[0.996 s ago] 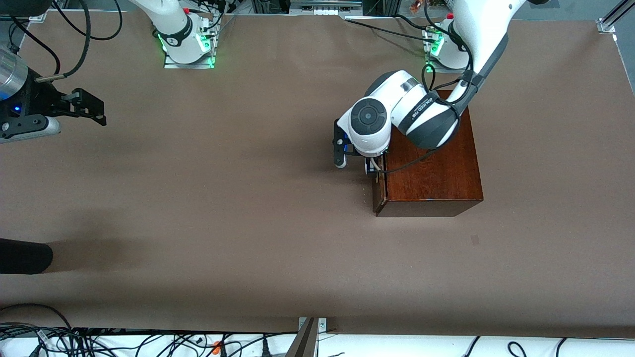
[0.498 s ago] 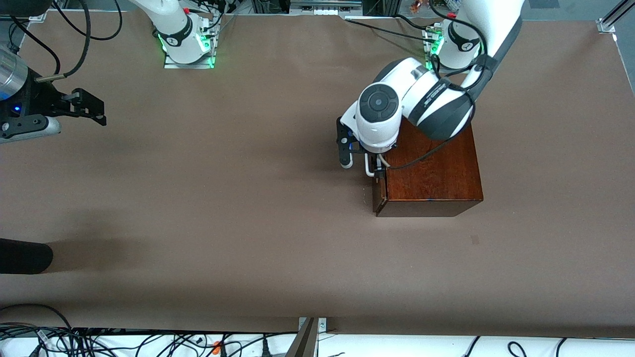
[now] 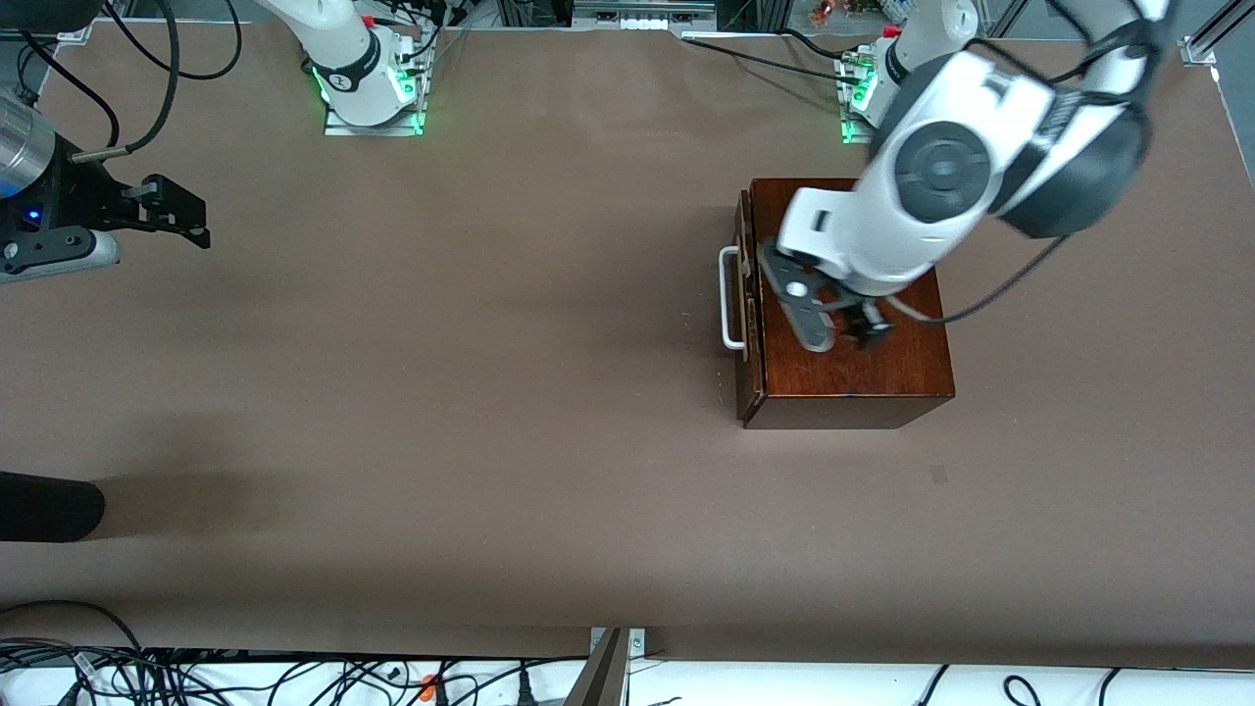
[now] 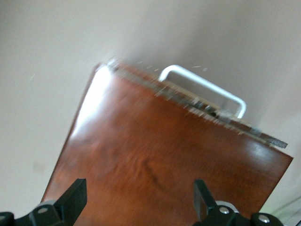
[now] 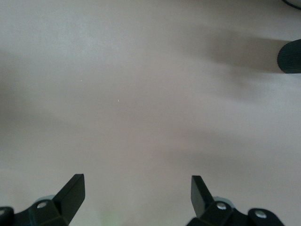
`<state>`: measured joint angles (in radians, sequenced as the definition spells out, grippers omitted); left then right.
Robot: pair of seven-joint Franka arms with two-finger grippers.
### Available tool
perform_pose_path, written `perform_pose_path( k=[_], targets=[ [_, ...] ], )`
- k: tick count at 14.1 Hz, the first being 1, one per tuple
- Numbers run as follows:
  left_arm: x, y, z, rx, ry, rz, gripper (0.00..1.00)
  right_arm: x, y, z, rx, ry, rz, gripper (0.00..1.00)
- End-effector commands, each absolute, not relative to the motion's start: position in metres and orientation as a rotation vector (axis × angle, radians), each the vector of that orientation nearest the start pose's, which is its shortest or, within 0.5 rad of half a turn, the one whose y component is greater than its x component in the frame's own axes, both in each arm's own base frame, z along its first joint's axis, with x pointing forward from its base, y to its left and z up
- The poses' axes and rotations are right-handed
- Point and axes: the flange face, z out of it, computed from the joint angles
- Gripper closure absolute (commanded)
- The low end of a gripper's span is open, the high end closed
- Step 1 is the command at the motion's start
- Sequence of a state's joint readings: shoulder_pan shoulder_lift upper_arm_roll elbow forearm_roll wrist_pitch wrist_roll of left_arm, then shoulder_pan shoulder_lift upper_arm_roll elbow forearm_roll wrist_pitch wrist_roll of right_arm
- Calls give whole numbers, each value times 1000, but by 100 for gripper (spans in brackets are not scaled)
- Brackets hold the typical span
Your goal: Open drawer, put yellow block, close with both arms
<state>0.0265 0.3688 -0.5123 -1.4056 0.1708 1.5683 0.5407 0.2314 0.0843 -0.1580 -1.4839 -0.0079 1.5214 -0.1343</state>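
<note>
The dark reddish-brown wooden box [image 3: 863,378] stands toward the left arm's end of the table. Its drawer [image 3: 749,324] is pushed in, and the white U-shaped handle [image 3: 728,299] faces the right arm's end. My left gripper [image 3: 840,328] hangs open and empty over the box top. In the left wrist view the box top [image 4: 155,155] fills the space between the open left gripper's [image 4: 138,197] fingers, with the handle [image 4: 207,87] and a thin pale strip at the drawer's edge. My right gripper [image 3: 186,211] waits open and empty above bare table [image 5: 136,193]. The yellow block is out of view.
A black rounded object [image 3: 49,505] pokes in at the right arm's end of the table, nearer the front camera; it also shows in the right wrist view [image 5: 289,56]. The arm bases [image 3: 368,88] stand along the table's back edge. Cables lie along the front edge.
My left arm has risen and swung from in front of the drawer handle to over the box top. The handle now shows uncovered. The right arm has not moved.
</note>
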Motion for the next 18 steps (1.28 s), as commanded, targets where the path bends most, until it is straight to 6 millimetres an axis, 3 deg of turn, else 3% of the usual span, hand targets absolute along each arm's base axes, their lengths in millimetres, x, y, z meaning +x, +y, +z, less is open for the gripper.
perform_pose_path(
  k=[1, 4, 5, 9, 12, 15, 18],
  targets=[
    [607, -182, 525, -2855, 1307, 231, 0, 569, 46, 622, -3147, -343, 73, 0],
    [618, -133, 548, -2893, 1180, 164, 0, 569, 46, 622, -3147, -343, 73, 0],
    [620, -132, 563, -2914, 1117, 114, 0, 569, 46, 622, -3147, -343, 73, 0],
    [619, -123, 594, -3077, 500, 69, 0, 569, 45, 622, -3149, -343, 73, 0],
    [618, -103, 607, -3107, 91, 77, 0, 569, 46, 622, -3149, -346, 73, 0],
    [621, -83, 608, -3102, 13, 61, 0, 569, 46, 622, -3147, -346, 70, 0],
    [606, -67, 622, -3098, -105, 52, 0, 569, 46, 622, -3147, -346, 70, 0]
  ],
)
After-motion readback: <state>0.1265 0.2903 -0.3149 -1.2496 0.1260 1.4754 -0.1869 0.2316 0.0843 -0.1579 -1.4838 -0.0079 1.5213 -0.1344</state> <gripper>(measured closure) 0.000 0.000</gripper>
